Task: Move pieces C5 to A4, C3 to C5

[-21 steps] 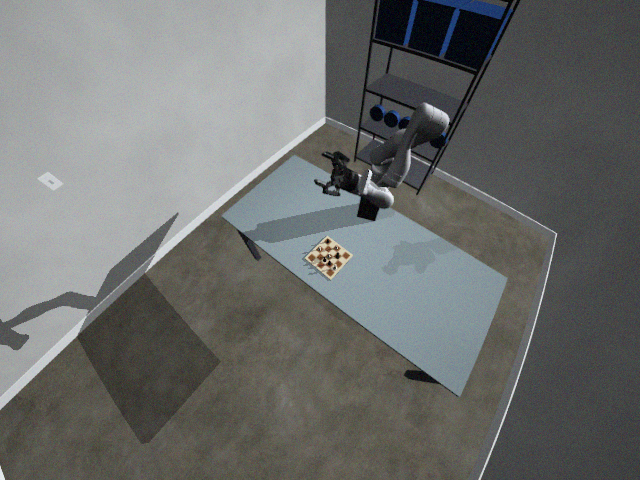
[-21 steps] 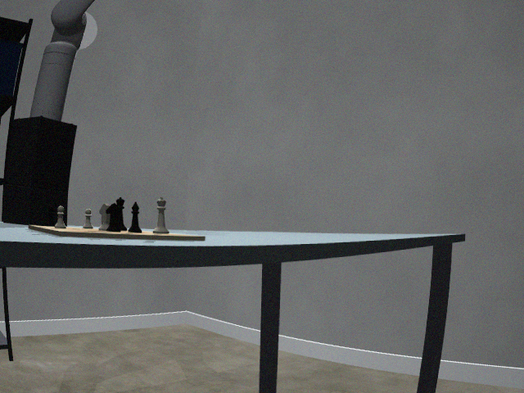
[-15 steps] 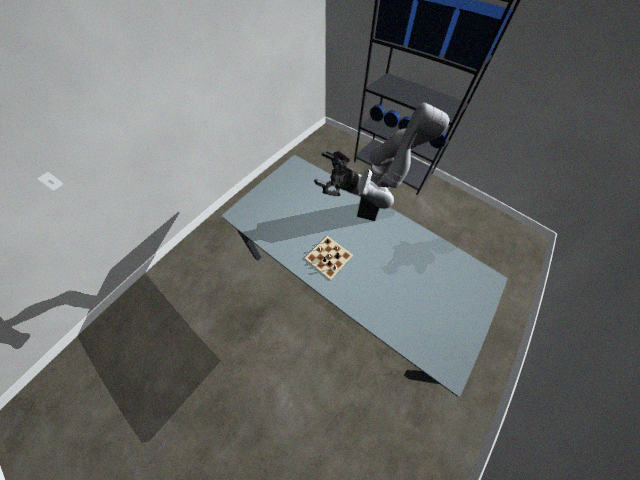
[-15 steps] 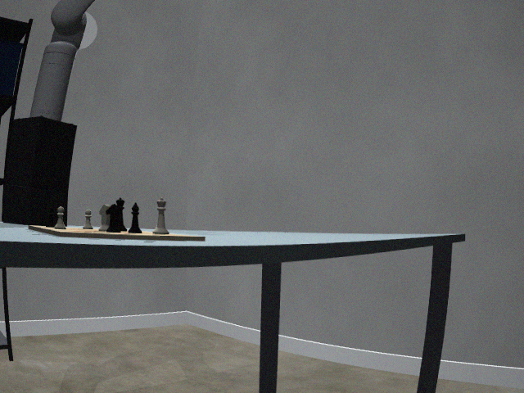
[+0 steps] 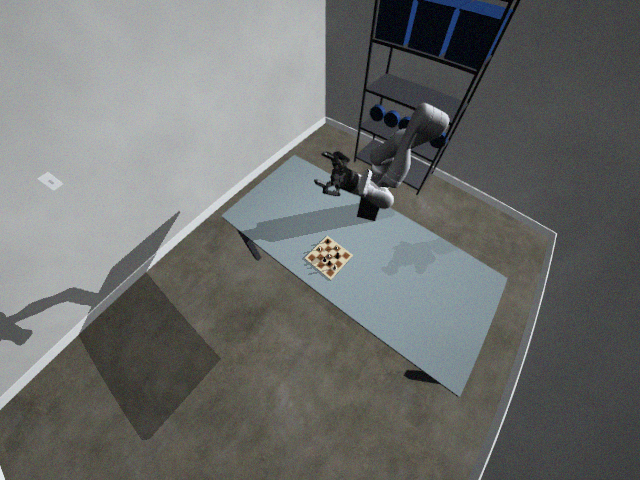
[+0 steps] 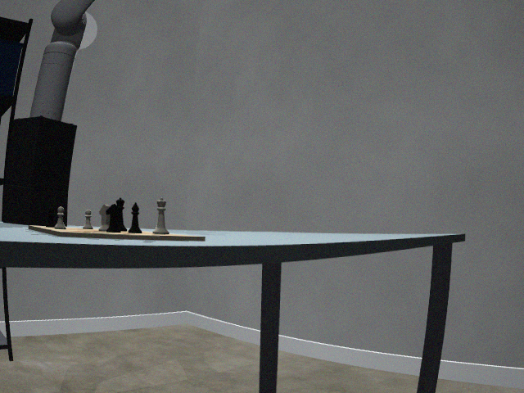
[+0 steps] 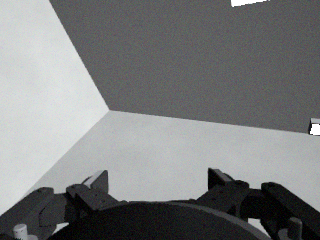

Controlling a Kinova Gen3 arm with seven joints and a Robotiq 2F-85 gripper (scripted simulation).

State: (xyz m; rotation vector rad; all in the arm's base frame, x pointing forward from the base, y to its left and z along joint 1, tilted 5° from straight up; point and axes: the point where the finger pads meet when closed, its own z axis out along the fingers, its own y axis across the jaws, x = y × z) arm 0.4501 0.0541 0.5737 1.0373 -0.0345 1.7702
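At the table's (image 5: 444, 330) far left end, the gripper (image 5: 326, 173) hangs with fingers spread wide and holding nothing, pointed at the wall, likely a start pose. Below it in the top view the chessboard (image 5: 316, 261) lies near the table's front edge, well apart, pieces upright; C5 and C3 cannot be told apart.

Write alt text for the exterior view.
A flat wooden chessboard on a pale blue table carries upright pieces: four light ones, including a tall one, and three black. Behind stands the grey arm on its black pedestal.
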